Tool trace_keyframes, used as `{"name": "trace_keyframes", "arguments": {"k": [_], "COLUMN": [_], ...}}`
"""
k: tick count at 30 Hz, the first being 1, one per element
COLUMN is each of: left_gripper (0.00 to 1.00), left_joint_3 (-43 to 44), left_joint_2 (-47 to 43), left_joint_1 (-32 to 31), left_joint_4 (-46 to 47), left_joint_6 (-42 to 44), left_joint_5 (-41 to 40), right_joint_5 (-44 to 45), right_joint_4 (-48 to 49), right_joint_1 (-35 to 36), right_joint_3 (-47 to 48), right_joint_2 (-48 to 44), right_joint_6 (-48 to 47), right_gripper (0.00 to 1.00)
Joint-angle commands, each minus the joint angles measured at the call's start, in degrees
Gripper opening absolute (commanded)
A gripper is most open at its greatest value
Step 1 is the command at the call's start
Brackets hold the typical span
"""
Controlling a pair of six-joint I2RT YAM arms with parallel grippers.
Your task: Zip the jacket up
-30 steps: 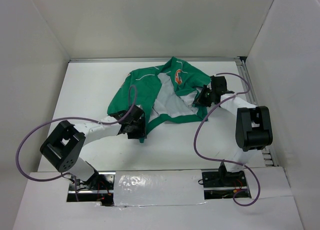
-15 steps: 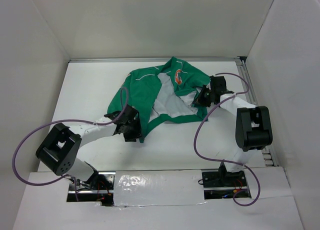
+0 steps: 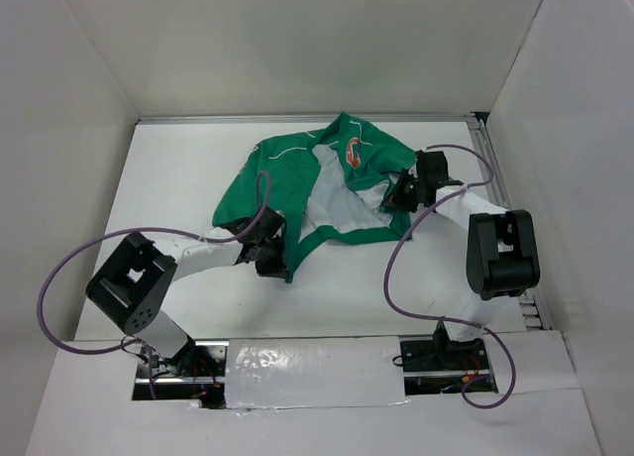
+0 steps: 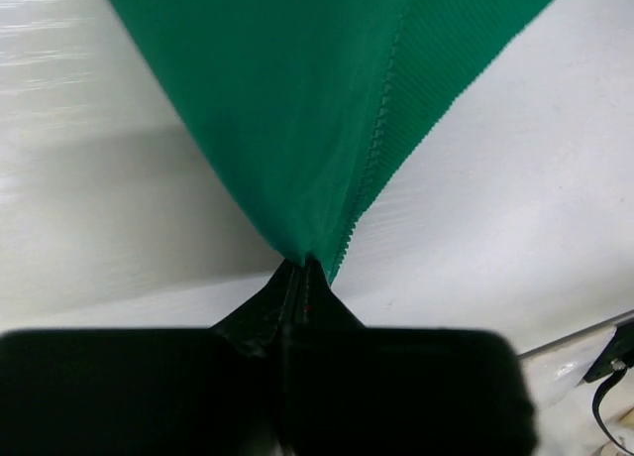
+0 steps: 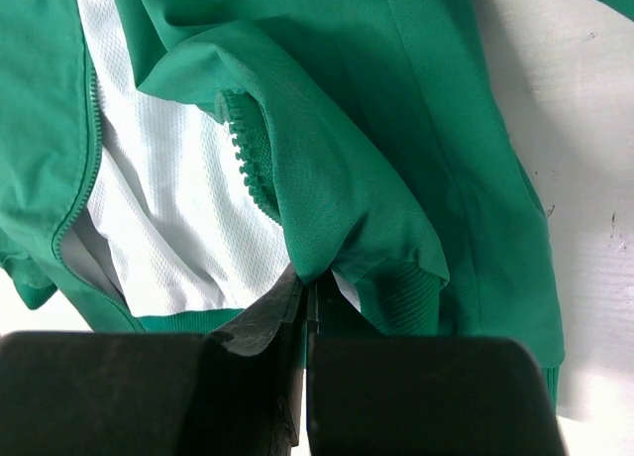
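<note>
Left gripper (image 4: pixel 300 274) pinches jacket (image 4: pixel 282 99) hem; right gripper (image 5: pixel 305 289) probably front edge.

No words, numbers or brand names could be read anywhere. The only marking was an orange-and-white patch (image 3: pixel 352 152) on the chest of the green jacket (image 3: pixel 282 173) (it showed from above only), and it looked like a single letter, probably a C or a G.

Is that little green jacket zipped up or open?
Open. The jacket has its front halves lying apart, white lining shows between them, and the zipper teeth hang unjoined.
</note>
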Motion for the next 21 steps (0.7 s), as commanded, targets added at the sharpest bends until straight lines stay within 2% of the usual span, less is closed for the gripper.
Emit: {"name": "trace_keyframes", "arguments": {"k": [1,4,10,13,16,21], "left_gripper": [0.0,0.0,0.0,0.0,0.0,0.0], "left_joint_3": [-0.6,0.5,0.9,4.2,6.4,6.7], "left_joint_2": [4.8,5.9,-0.6,-6.7,-15.6,-24.1], "left_joint_1": [-1.9,-2.3,-2.3,-2.3,-2.4,-2.5], "left_joint_4": [-4.7,-4.9,-1.7,-0.1,2.4,11.9], "left_joint_6": [0.9,-0.1,1.8,4.7,6.9,8.2], "left_joint_5": [-2.7,-3.6,-0.8,0.2,3.0,6.9], "right_joint_5": [-0.2,-0.7,-4.9,-10.2,-13.7,-20.7], "right_joint_4": [0.5,0.7,1.6,4.4,8.1,15.0], "right_joint_1": [0.6,0.6,1.2,2.3,3.5,6.0], "right_joint_3": [0.6,0.3,-2.5,-6.2,-10.5,-16.4], "right_joint_2": [0.1,-0.2,-4.1,-10.0,-20.1,-29.7], "right_joint_6": [-0.8,-0.8,-2.5,-2.6,-1.8,0.2], "right_gripper": [0.0,0.0,0.0,0.0,0.0,0.0]}}
